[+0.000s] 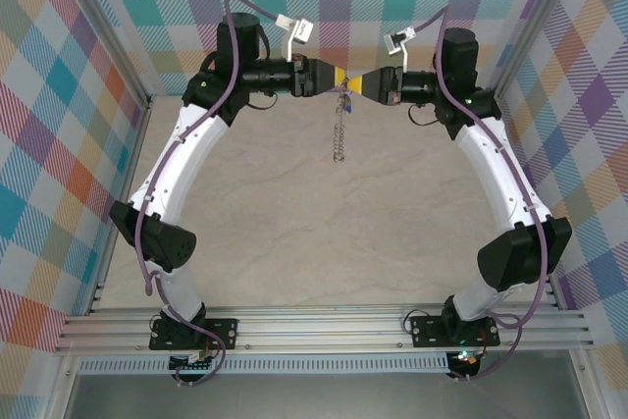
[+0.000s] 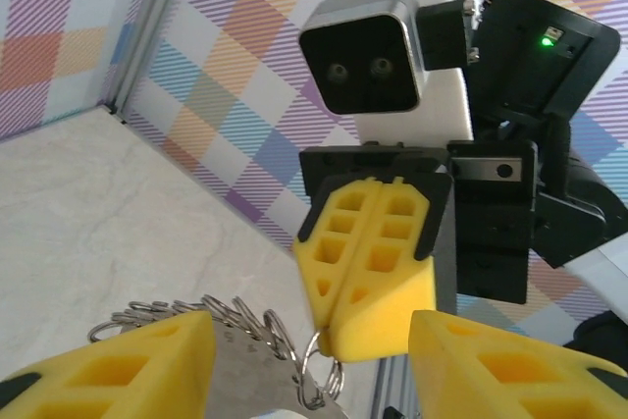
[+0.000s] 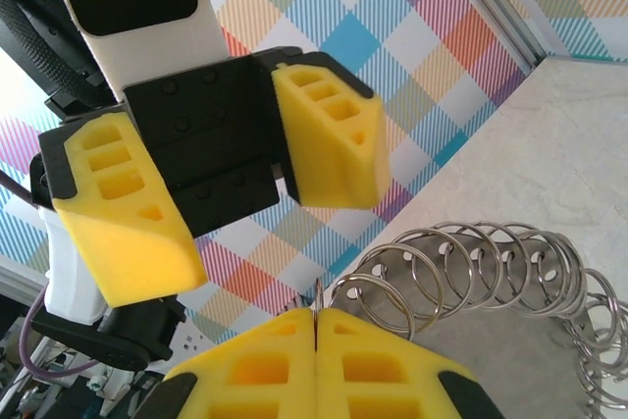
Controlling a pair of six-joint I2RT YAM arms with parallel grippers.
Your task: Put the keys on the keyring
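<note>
We see the keyring (image 3: pixel 491 267) as bright polished metal wire, the yellow pads (image 3: pixel 118 213) as matt soft-looking foam, the worktop (image 1: pixel 294 233) as a smooth, pale, marbled surface with little sheen.

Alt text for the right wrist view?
Right gripper, shut, pinches the keyring at the bottom edge, with the ring's silver loops trailing right. The left gripper faces it, jaws open, against a plaid wall.

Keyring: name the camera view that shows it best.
Right wrist: the keyring fans its loops out close and sharp. Left wrist catches a few loops, partly hidden; top external shows just a tiny dangling chain.
</note>
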